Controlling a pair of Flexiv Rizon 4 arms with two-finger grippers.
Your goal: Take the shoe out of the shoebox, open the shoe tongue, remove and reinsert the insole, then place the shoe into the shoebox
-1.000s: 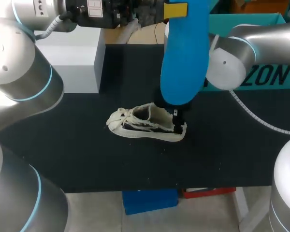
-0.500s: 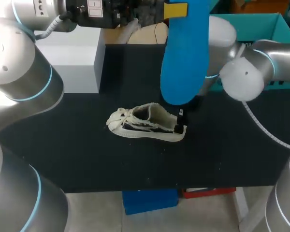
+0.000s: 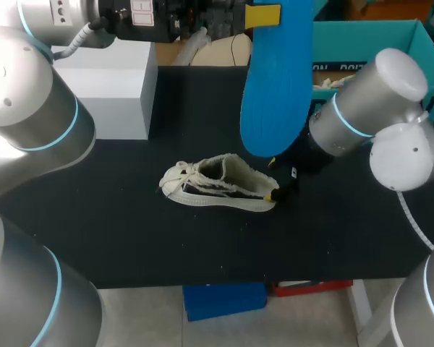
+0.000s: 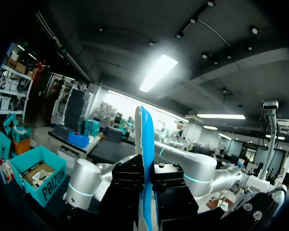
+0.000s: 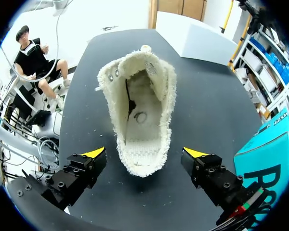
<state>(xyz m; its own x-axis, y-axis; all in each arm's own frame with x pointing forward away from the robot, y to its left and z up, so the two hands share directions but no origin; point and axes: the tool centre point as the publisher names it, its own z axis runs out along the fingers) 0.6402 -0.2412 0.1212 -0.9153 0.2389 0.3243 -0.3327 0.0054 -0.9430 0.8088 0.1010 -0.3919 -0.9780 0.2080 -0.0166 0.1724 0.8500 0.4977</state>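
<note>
A cream fabric shoe (image 3: 217, 184) lies on the black table (image 3: 130, 238), toe to the left and laces loose. The blue insole (image 3: 275, 79) hangs upright above the shoe's heel, and my left gripper (image 3: 264, 14) is shut on its top end. In the left wrist view the insole (image 4: 144, 139) stands edge-on between that gripper's (image 4: 145, 180) black fingers. My right gripper (image 3: 282, 189) sits low at the heel. The right wrist view looks down into the shoe (image 5: 142, 106), whose heel lies between the open yellow-tipped fingers of the right gripper (image 5: 144, 154), untouched.
A white box (image 3: 105, 87) stands at the back left of the table. The teal shoebox (image 3: 369, 36) stands open at the back right, behind my right arm; it also shows beside the right gripper as the teal shoebox (image 5: 262, 159).
My right arm has swung out from behind the insole to the right and dropped lower, its gripper staying by the shoe's heel. The left arm, the insole and the shoe have kept still.
</note>
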